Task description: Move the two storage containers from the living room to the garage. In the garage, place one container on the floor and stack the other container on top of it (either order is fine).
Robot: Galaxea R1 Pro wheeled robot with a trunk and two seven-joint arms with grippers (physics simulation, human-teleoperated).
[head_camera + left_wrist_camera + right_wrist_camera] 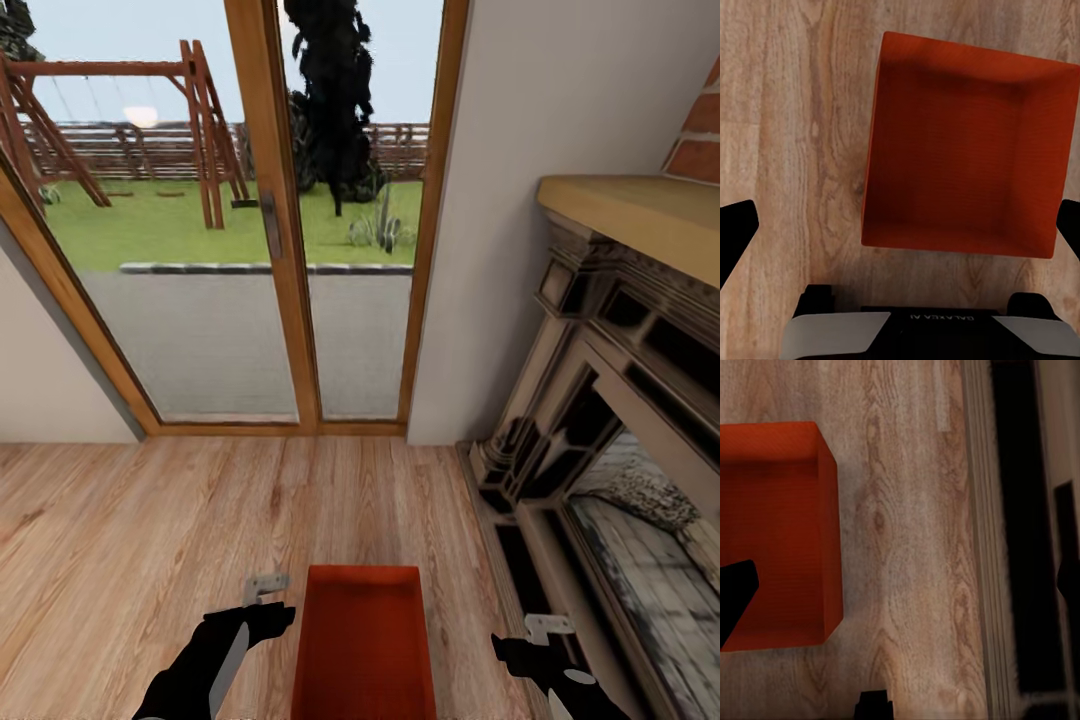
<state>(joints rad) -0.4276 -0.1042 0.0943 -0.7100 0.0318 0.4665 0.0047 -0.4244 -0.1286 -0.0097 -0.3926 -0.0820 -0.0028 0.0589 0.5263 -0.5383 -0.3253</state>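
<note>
With the rust-red open-top rectangular storage container (365, 640) seen at the bottom centre on the light wood plank floor (130, 540), flanked by the spread-fingered left gripper (266, 592) and right gripper (540, 632), it could be nudged askew if gripped unevenly.

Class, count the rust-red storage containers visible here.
1. The storage container sits on the wood plank floor between the two grippers, beside the fireplace. Another may be out of view.
</note>
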